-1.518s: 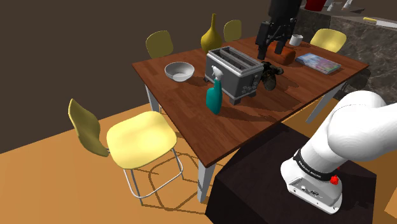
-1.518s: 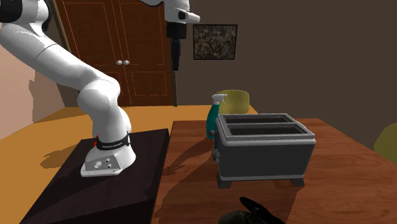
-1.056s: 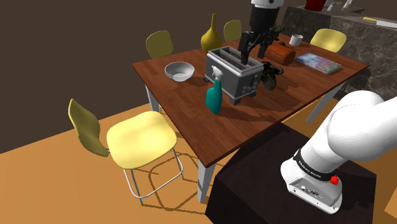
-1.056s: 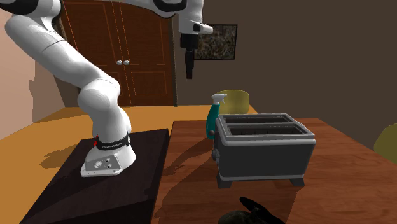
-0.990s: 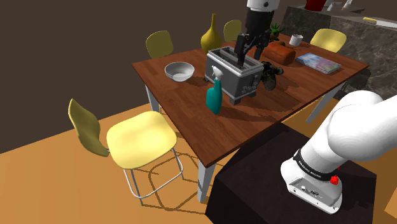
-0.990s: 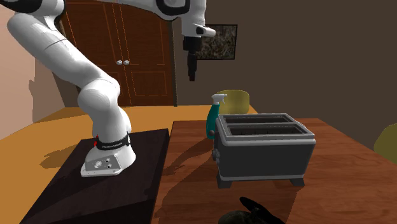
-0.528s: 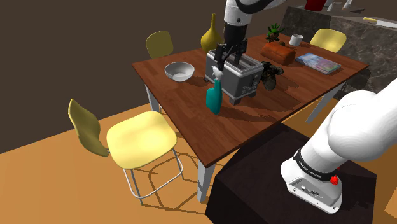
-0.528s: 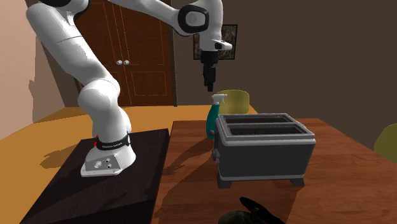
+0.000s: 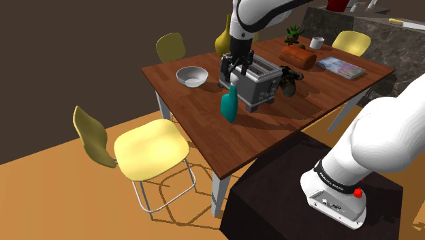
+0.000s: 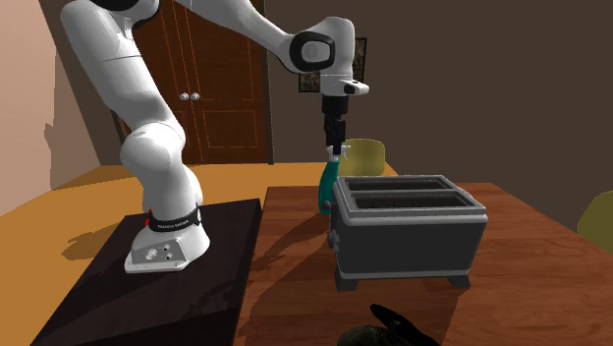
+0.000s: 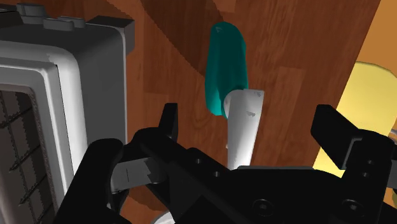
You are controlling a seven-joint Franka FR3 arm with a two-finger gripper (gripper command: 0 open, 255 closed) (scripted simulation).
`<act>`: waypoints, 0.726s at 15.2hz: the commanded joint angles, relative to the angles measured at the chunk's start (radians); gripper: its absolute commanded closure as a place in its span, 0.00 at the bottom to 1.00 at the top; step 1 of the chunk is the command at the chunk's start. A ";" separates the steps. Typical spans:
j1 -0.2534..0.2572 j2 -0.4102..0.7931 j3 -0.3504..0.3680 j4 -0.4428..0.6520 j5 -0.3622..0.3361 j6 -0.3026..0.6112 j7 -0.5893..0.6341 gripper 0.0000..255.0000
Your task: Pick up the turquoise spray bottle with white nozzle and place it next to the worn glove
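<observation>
Gripper (image 11: 249,127), fingers spread wide, poised directly above the upright turquoise spray bottle (image 11: 226,63). The white nozzle (image 11: 242,121) lies between the fingers, touched by neither. The toaster (image 11: 63,95) stands just beside the gripper, and the dark glove (image 9: 289,80) lies beyond it on the table (image 9: 272,123). The bottle is probably light, rigid, smooth-walled and easily tipped. The narrow neck under the nozzle appears the safest hold.
</observation>
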 commanded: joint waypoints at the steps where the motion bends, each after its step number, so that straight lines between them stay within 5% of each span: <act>1: 0.000 0.012 0.000 -0.019 0.000 0.031 0.000 0.00; 10: 0.000 0.021 -0.001 -0.032 0.001 0.053 -0.001 0.00; 11: 0.000 0.021 -0.001 -0.032 0.001 0.053 -0.001 1.00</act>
